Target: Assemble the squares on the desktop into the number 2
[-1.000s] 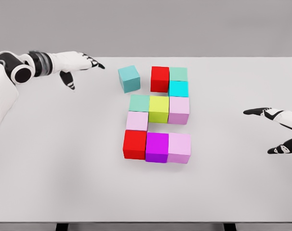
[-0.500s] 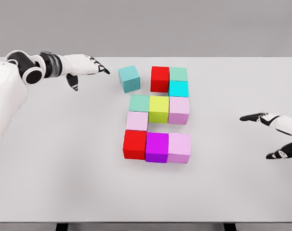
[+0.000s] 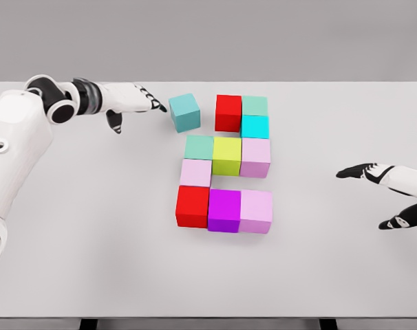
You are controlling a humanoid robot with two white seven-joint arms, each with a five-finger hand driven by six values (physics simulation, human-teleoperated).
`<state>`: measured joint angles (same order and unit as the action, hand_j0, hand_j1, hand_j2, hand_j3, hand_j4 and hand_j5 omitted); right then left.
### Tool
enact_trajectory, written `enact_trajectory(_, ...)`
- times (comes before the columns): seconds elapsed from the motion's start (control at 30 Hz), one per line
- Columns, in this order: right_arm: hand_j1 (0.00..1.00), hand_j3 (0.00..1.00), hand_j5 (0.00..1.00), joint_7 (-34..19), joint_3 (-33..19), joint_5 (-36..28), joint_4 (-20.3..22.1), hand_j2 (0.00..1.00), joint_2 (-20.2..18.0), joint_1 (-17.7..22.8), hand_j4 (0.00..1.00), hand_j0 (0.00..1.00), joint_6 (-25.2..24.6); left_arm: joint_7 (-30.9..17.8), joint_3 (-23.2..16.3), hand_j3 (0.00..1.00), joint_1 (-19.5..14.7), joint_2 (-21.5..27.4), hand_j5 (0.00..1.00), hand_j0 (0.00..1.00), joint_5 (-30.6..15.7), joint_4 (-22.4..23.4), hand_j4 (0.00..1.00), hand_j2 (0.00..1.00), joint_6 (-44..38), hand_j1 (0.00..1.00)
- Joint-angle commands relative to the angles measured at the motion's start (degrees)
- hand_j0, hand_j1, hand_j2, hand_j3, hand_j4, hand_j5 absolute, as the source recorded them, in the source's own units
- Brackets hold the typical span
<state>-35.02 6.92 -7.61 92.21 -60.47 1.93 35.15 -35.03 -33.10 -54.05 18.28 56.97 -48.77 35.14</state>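
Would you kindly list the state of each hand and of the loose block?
Left hand: open, fingertips next to the teal block, holding nothing.
Right hand: open, above the table's right side, holding nothing.
Teal block: turned askew, apart from the red block.

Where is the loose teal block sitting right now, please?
In the head view, the teal block sits apart at the upper left of the group, left of the top red block, just beyond the left hand.
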Motion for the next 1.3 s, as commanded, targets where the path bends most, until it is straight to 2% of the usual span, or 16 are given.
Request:
enact_trajectory(0.0, 1.0, 1.0, 1.0, 0.02, -0.06, -0.48, -0.01, 1.0, -0.08, 0.0, 1.0, 1.0, -0.15, 0.03, -0.56, 1.0, 0.0, 0.01, 1.0, 1.0, -0.1, -0.01, 1.0, 1.0, -0.14, 1.0)
enact_trajectory(0.47, 1.0, 1.0, 1.0, 0.02, -0.06, -0.39, 0.08, 1.0, 0.01, 0.0, 1.0, 1.0, -0.15, 0.03, -1.09, 1.0, -0.35, -2.19, 1.0, 1.0, 1.04, 0.17, 1.0, 1.0, -0.14, 1.0)
enact_trajectory(1.27, 1.0, 1.0, 1.0, 0.02, -0.06, -0.3, 0.25, 1.0, 0.88, -0.09, 1.0, 1.0, -0.15, 0.03, -0.91, 1.0, -1.58, -1.93, 1.0, 1.0, 1.13, 1.93, 1.0, 1.0, -0.14, 1.0)
